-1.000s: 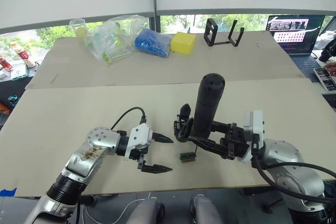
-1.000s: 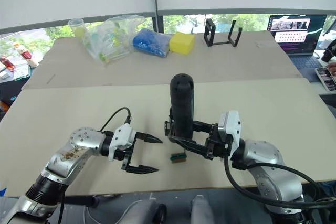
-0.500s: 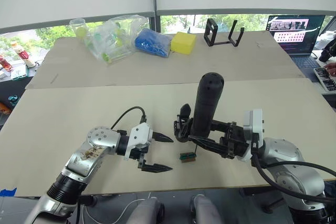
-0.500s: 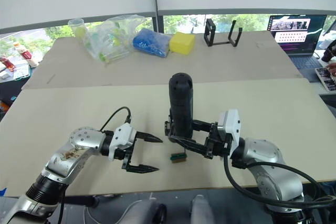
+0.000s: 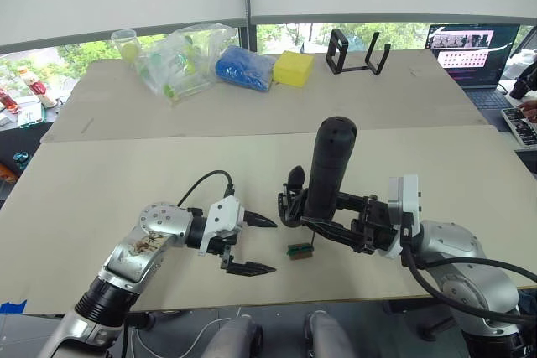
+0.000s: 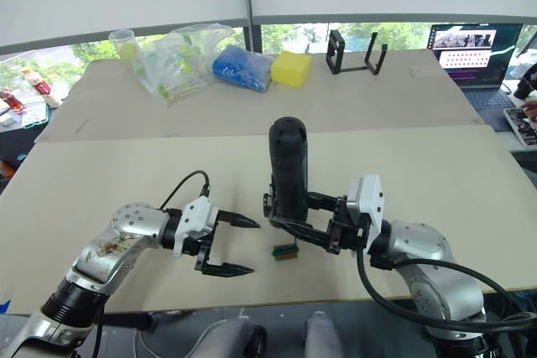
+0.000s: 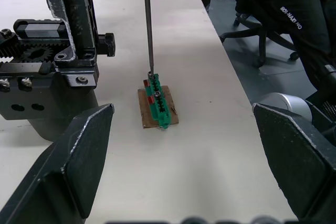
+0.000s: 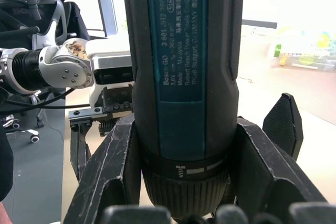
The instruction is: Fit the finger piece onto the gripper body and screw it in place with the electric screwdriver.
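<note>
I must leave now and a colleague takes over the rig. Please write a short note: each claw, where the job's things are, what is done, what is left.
Right claw: shut on the thick dark blue-black electric screwdriver, held upright, thin bit touching the small green block on the beige table.
Left claw: open, holding nothing, beside the block.
Gripper body: I cannot tell where it is.
Done: screwdriver picked up.
Left: I cannot tell whether the finger piece is fitted; screwing it on remains.
</note>
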